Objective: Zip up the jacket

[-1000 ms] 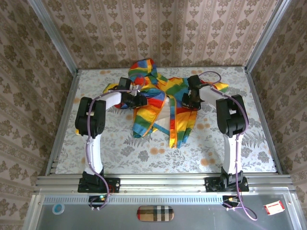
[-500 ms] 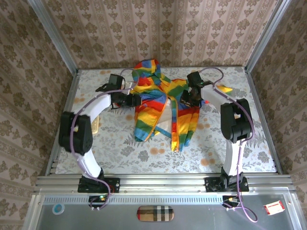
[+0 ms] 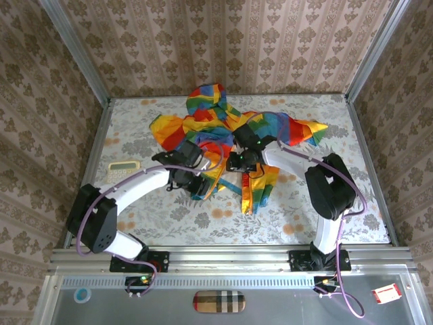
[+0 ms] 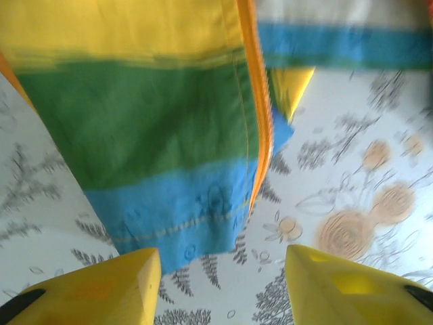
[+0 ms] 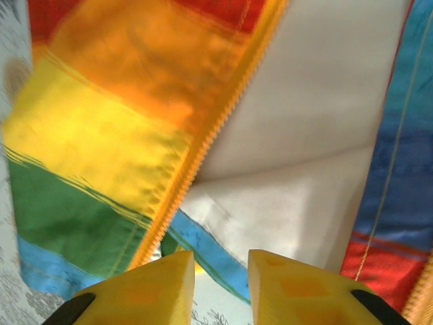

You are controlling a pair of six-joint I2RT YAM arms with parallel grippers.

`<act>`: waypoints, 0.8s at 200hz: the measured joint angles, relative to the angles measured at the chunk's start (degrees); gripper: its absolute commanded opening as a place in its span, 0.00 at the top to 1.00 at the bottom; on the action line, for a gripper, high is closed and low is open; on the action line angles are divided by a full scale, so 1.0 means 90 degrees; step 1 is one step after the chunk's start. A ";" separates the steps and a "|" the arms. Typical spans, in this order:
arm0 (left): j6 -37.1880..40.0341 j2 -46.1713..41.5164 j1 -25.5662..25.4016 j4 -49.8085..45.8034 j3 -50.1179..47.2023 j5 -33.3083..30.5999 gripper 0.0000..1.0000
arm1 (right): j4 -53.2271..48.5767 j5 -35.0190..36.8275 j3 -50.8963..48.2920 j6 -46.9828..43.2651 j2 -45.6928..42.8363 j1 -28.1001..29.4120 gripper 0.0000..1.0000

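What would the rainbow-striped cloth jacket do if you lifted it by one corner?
The rainbow-striped cloth jacket would probably flop and droop, since it lies crumpled in folds. It looks thin, so it is likely light. Its orange zipper edge may bend too.

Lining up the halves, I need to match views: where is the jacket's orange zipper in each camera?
Top external: orange zipper at centre, along the open front edges.
Left wrist: zipper runs down from top centre, right of the green stripe.
Right wrist: zipper diagonal, upper right to lower left, beside white lining.
Shared landmark: the blue hem stripe.
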 measured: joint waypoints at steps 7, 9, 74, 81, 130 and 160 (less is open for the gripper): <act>-0.0012 0.0002 -0.0109 0.0007 -0.0085 -0.0080 0.47 | 0.0024 -0.0039 -0.0078 0.0027 0.0007 0.0029 0.78; -0.0015 0.0002 -0.0138 0.0010 -0.0102 -0.0102 0.47 | 0.0024 -0.0046 -0.0095 0.0029 0.0017 0.0034 0.78; -0.0010 0.0185 -0.0593 0.0559 -0.0330 -0.0559 0.40 | 0.0437 -0.0109 -0.0260 0.0216 0.0151 0.0092 0.80; -0.0005 0.0228 -0.0639 0.0629 -0.0389 -0.0619 0.40 | 0.0474 -0.0109 -0.0287 0.0240 0.0158 0.0092 0.80; -0.0078 0.0432 -0.0724 0.0974 -0.0631 -0.0933 0.82 | 0.0692 -0.0155 -0.0508 0.0355 0.0209 0.0097 0.81; -0.0168 0.0078 -0.0571 0.1166 -0.0882 -0.0882 1.00 | 0.0712 -0.0180 -0.0549 0.0355 0.0243 0.0100 0.81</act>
